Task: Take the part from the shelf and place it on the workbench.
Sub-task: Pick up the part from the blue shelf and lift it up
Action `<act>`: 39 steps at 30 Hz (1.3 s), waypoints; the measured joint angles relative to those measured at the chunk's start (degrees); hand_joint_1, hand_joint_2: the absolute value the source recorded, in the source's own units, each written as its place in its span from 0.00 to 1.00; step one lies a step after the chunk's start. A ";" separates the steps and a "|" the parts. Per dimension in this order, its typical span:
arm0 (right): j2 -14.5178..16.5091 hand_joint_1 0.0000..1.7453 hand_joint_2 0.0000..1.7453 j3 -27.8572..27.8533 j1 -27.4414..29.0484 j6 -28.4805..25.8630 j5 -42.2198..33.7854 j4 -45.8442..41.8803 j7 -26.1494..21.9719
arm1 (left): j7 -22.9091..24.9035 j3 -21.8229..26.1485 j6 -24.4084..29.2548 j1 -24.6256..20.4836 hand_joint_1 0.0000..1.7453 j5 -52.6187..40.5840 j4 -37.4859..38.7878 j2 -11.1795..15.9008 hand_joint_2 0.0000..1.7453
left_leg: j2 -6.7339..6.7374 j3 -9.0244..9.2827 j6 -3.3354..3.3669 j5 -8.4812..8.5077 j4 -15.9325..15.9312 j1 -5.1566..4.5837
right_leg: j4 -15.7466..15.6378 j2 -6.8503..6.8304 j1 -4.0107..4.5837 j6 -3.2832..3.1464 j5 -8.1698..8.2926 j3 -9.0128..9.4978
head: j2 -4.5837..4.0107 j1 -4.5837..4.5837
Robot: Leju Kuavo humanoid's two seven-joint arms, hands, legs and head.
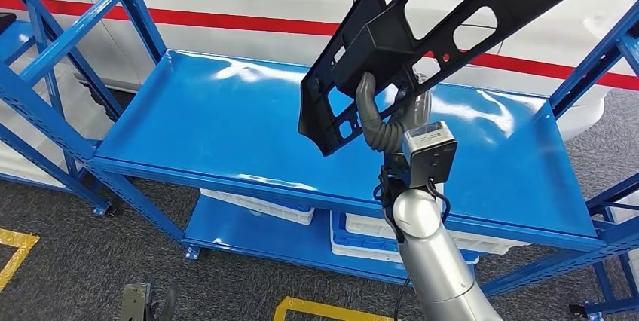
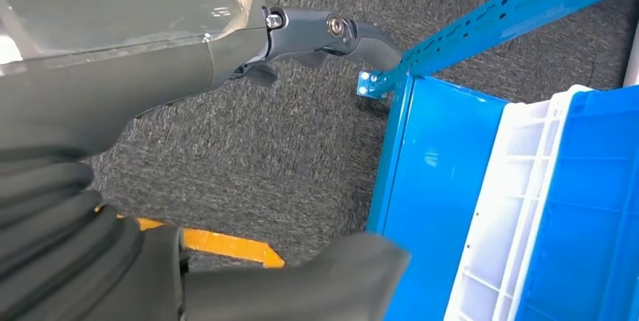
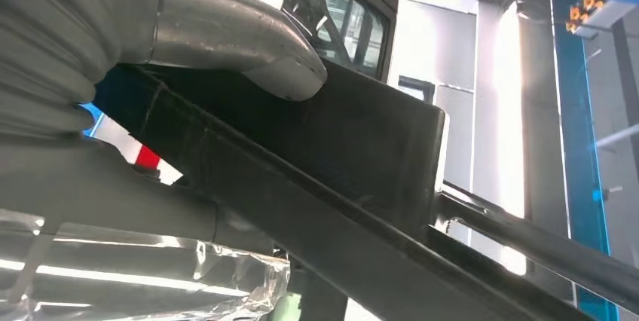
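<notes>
Rising from the lower edge of the head view, the silver right arm (image 1: 433, 261) ends in the right robot hand (image 1: 395, 121), whose fingers are closed around the lower end of the black part (image 1: 422, 27); the thumb (image 3: 249, 50) presses on the part's flat face. The part, a long perforated black plastic panel, is held tilted in the air above the blue shelf (image 1: 226, 117). The left robot hand (image 2: 226, 57) hangs over grey carpet (image 2: 286, 155), fingers apart and holding nothing. White and blue crates (image 1: 264, 206) sit on the lower shelf level. Behind stands a white car with a red stripe (image 1: 249, 19).
</notes>
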 joint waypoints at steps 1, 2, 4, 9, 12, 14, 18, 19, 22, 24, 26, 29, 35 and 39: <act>-0.17 1.00 1.00 0.20 0.17 0.55 -0.14 -0.25 0.15 | 0.00 0.00 0.07 -0.06 0.00 0.02 0.01 0.05 1.00 | 0.00 0.00 0.00 0.00 0.00 0.00 | 0.00 0.00 0.00 0.00 0.00 0.00 | 0.00 0.00; -0.31 1.00 1.00 0.35 0.27 1.32 -0.34 -0.46 0.43 | 0.00 0.01 0.10 -0.10 0.00 0.05 0.01 0.08 1.00 | 0.00 0.00 0.00 0.00 0.00 0.00 | 0.00 0.00 0.00 0.00 0.00 0.00 | 0.00 0.00; -0.48 1.00 1.00 0.73 0.47 3.20 -1.13 -0.68 1.13 | 0.00 0.12 0.10 -0.14 0.00 0.28 0.01 0.11 1.00 | 0.00 0.00 0.00 0.00 0.00 0.00 | 0.00 0.00 0.00 0.00 0.00 0.01 | 0.00 0.00; -0.12 1.00 1.00 1.95 2.16 5.73 -3.68 -0.38 1.29 | 0.00 1.11 -0.24 -0.16 0.00 0.70 0.01 0.21 1.00 | -0.03 -0.02 0.00 0.00 0.00 0.00 | 0.00 -0.01 0.00 0.00 0.00 0.01 | 0.00 0.01; 0.23 1.00 1.00 2.51 2.92 6.05 -4.03 0.04 0.76 | 0.00 1.39 -0.75 -0.12 0.00 0.82 0.01 0.32 1.00 | -0.03 -0.03 0.00 0.00 0.00 0.00 | 0.00 -0.01 0.00 0.00 0.00 0.01 | 0.00 0.00; 0.25 1.00 1.00 2.77 3.26 6.11 -3.68 -0.02 0.40 | 0.00 1.45 -1.08 0.02 0.00 0.84 0.00 0.35 1.00 | -0.03 -0.03 0.00 0.00 0.00 0.00 | 0.00 -0.01 0.00 0.00 0.00 0.01 | 0.00 0.01; 0.22 1.00 1.00 2.85 4.31 6.05 -2.59 -0.90 0.01 | 0.00 1.69 -1.39 0.52 0.00 1.01 -0.03 0.35 1.00 | -0.03 -0.08 0.05 -0.06 0.06 -0.06 | -0.08 -0.01 -0.07 0.04 0.02 0.04 | 0.00 0.01; 0.22 1.00 1.00 2.85 4.46 5.92 -2.33 -1.08 -0.09 | 0.00 1.72 -1.43 0.58 0.00 1.07 -0.05 0.37 1.00 | -0.04 -0.11 0.31 -0.14 0.12 -0.11 | -0.18 -0.03 -0.37 0.20 0.08 0.09 | 0.00 -0.01; 0.20 1.00 1.00 2.84 4.68 5.28 -1.19 -1.60 -0.70 | -0.02 1.75 -1.50 0.57 0.00 1.09 -0.15 0.39 1.00 | 0.06 0.34 1.43 0.27 -0.69 0.14 | -0.12 -0.12 -0.78 0.78 0.00 0.01 | 0.00 0.04; 0.16 1.00 1.00 2.85 4.78 4.93 -0.45 -1.91 -1.14 | -0.03 1.75 -1.57 0.42 0.00 1.09 -0.21 0.28 1.00 | 0.23 0.85 1.82 0.84 -1.55 0.50 | 3.58 -0.17 -0.58 0.38 -2.10 -1.67 | 0.01 0.24; 0.07 1.00 1.00 2.85 5.07 4.50 0.09 -2.01 -1.36 | -0.03 1.75 -1.64 0.22 0.00 1.09 -0.21 0.23 1.00 | 0.31 0.82 1.91 0.97 -1.65 0.54 | 11.09 -0.18 -0.71 -0.15 -5.54 -5.17 | 0.01 0.36; -0.07 1.00 1.00 2.81 5.46 3.86 0.47 -2.01 -1.42 | -0.02 1.77 -1.65 0.05 0.00 1.09 -0.14 0.20 1.00 | 0.31 0.49 1.53 1.15 -1.50 0.65 | 15.08 -0.21 -1.22 0.68 -6.42 -6.93 | 0.00 0.48; 0.49 1.00 1.00 2.66 5.15 3.09 0.92 -2.33 -1.26 | -0.03 1.82 -1.72 -1.22 0.00 1.09 0.07 0.56 1.00 | -0.01 -0.96 -1.01 0.93 0.47 0.95 | 2.41 0.07 -1.74 1.33 -1.68 -0.17 | 0.00 0.43; 0.91 1.00 1.00 2.51 5.14 2.47 1.53 -2.46 -1.22 | -0.04 1.84 -1.94 -1.59 0.00 1.08 0.28 0.57 1.00 | 0.22 -2.37 -1.71 -1.34 3.34 1.74 | 2.45 0.14 -1.42 -0.45 -0.79 -0.85 | 0.01 0.32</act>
